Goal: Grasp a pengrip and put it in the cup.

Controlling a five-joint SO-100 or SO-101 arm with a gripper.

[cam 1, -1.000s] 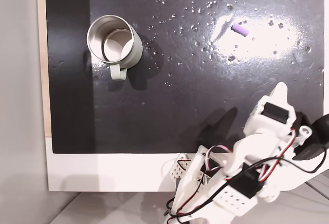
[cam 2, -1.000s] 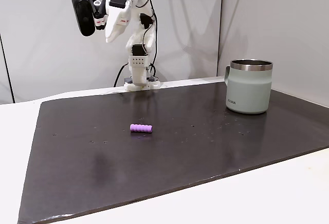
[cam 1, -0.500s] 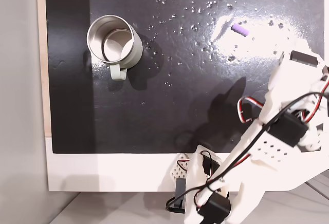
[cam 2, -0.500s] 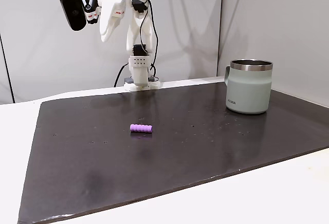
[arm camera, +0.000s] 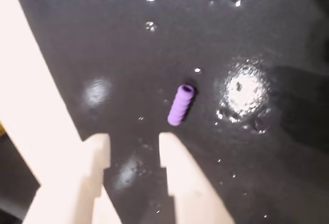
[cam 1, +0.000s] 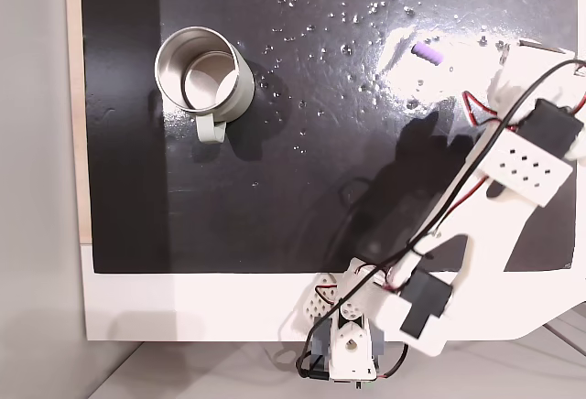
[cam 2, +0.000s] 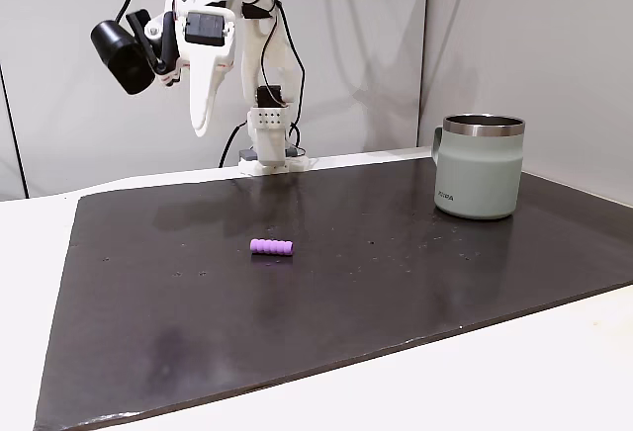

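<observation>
The pengrip [cam 2: 271, 246] is a small ribbed light-purple tube lying flat on the black mat [cam 2: 415, 283], seen in a fixed view from above [cam 1: 428, 53] near a bright glare. The cup [cam 2: 479, 167], a metal mug with a pale green side handle, stands upright far to the right, and at the upper left from above [cam 1: 203, 74]. My gripper [cam 2: 201, 130] hangs point-down high above the mat's back left. In the wrist view my gripper [arm camera: 133, 139] is open a little, nothing between its fingers, and the pengrip [arm camera: 181, 104] lies just beyond its right fingertip.
The arm's base [cam 2: 267, 144] is clamped at the mat's far edge. White table [cam 2: 514, 372] borders the mat in front. Shiny specks [cam 1: 348, 15] dot the mat near the pengrip. A grey wall stands behind.
The arm has unfolded from over its base and reached out over the mat toward the pengrip; the gripper has tipped down and come lower. Pengrip and cup have not moved.
</observation>
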